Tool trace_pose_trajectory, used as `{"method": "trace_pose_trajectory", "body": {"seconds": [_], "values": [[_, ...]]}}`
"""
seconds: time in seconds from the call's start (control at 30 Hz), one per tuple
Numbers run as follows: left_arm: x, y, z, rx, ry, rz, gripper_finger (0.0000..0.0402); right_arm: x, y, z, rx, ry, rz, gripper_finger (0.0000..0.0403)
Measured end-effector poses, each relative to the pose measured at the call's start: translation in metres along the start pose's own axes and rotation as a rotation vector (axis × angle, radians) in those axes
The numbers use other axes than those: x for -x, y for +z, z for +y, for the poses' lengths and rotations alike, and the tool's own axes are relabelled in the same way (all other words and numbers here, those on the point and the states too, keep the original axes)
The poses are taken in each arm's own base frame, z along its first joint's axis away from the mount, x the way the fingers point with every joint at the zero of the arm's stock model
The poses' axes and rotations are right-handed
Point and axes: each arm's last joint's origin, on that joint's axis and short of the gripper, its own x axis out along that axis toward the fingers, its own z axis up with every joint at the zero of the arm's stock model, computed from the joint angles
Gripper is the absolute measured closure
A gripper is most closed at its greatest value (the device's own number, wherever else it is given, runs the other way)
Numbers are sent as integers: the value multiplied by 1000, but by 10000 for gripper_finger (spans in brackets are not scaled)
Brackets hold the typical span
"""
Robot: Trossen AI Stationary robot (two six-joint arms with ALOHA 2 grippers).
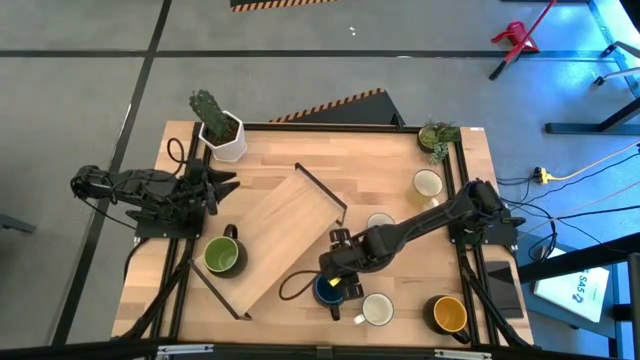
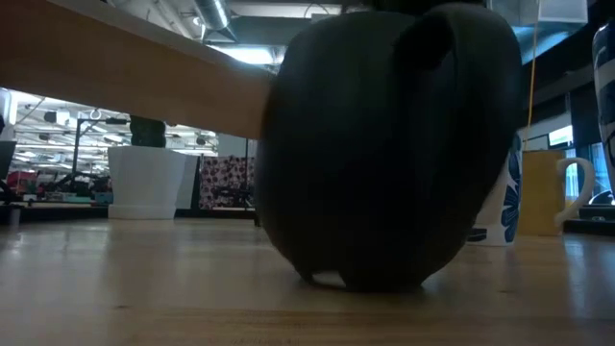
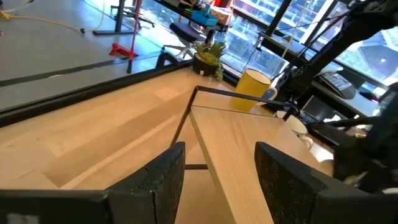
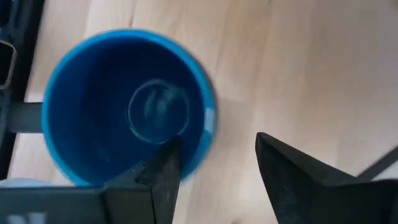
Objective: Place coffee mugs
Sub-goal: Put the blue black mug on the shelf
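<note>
blue mug [image 1: 328,290] hemmed by board [image 1: 285,235], white mug [image 1: 377,310]

Light wooden table top [image 1: 280,165], black-edged. Tilted rectangular wooden board on a thin black frame [image 1: 285,235] lies mid-table. White pot with green cactus [image 1: 222,131] at far left corner. Small green potted plant [image 1: 438,136] at far right corner. Red stand [image 1: 515,38] on grey floor beyond.
</note>
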Motion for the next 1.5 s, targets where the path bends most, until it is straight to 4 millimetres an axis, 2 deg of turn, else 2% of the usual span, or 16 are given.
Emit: {"method": "trace_pose_trajectory", "body": {"seconds": [0.13, 0.27, 0.33, 0.47, 0.5, 0.77, 0.97, 1.1, 1.23, 1.33, 1.5], "values": [[0, 0, 0, -1, -5, 5, 214, -18, -6, 2, -30, 53, -12, 216], [0, 0, 0, -2, -4, 6, 214, -22, -9, 1, -50, 35, -13, 229], [0, 0, 0, -3, -3, 7, 214, -21, -8, 0, -58, 12, -18, 261], [0, -1, 0, -5, -2, 9, 214, -21, -8, 0, -59, 37, -18, 372], [0, -1, 0, -5, -2, 9, 214, -22, -9, 0, -58, 39, -4, 384], [0, -2, 1, -17, 6, 21, 214, -20, -2, 0, -71, 36, -53, 394], [0, -2, 1, -18, 7, 22, 214, 10, 15, -4, -4, 11, -34, 398], [0, -2, 1, -18, 7, 22, 214, 49, 29, -16, 84, 5, 5, 399], [0, -2, 1, -17, 7, 22, 214, 97, 44, -31, 157, -40, -23, 400], [0, -2, 1, -18, 7, 22, 214, 121, 52, -49, 187, -136, -81, 401], [0, -2, 1, -17, 7, 21, 214, 133, 58, -93, 199, -252, -120, 401]]}}
